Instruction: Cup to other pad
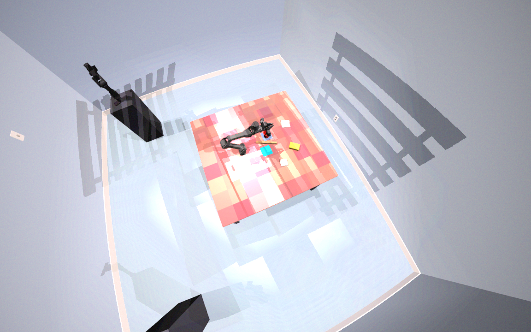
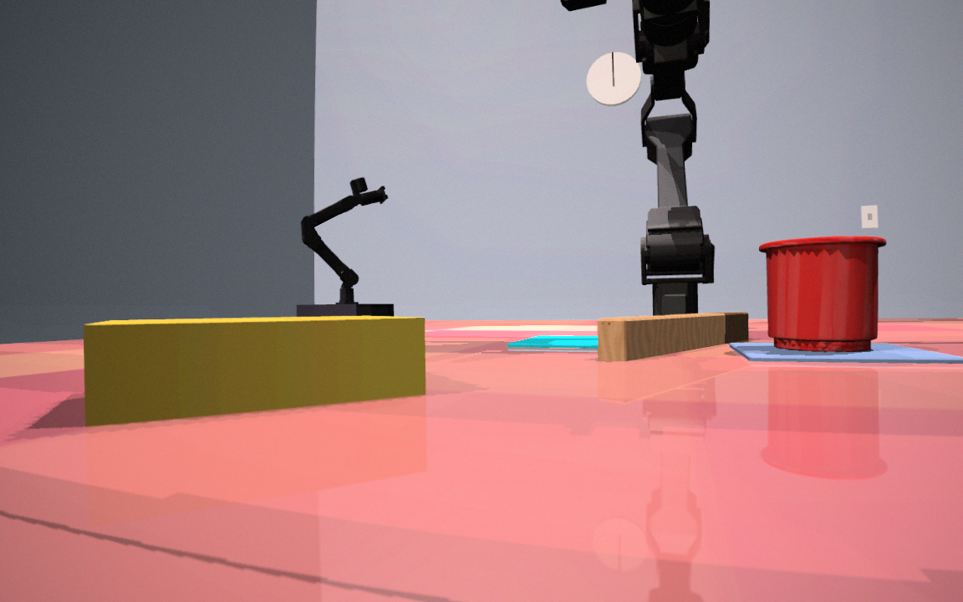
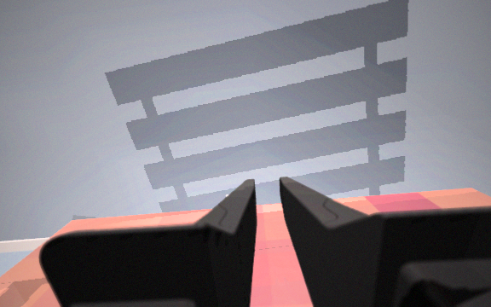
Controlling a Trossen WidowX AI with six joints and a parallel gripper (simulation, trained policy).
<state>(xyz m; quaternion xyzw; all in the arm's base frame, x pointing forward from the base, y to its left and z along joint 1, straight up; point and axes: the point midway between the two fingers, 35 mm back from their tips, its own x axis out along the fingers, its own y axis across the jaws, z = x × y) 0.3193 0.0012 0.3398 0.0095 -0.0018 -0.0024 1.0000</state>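
Note:
The red cup (image 1: 266, 134) (image 2: 822, 295) stands upright on the blue pad (image 2: 926, 356). The marbles cannot be made out. The cyan pad (image 1: 266, 151) (image 2: 553, 343) lies on the other side of the wooden bar and bears nothing. My gripper (image 1: 272, 125) (image 3: 267, 186) is shut to a narrow gap with nothing between its fingertips. It is above the table close to the cup in the top view, not holding it. In the wrist view it points out over the table at the wall, and neither cup nor pads show there. It is out of frame in the exterior view.
A wooden bar (image 1: 271, 142) (image 2: 664, 338) lies between the two pads. A yellow block (image 1: 294, 146) (image 2: 252, 363) lies farther out from the arm's base. One white square (image 1: 285, 123) lies beyond the cup, and another white square (image 1: 284, 162) lies beyond the cyan pad.

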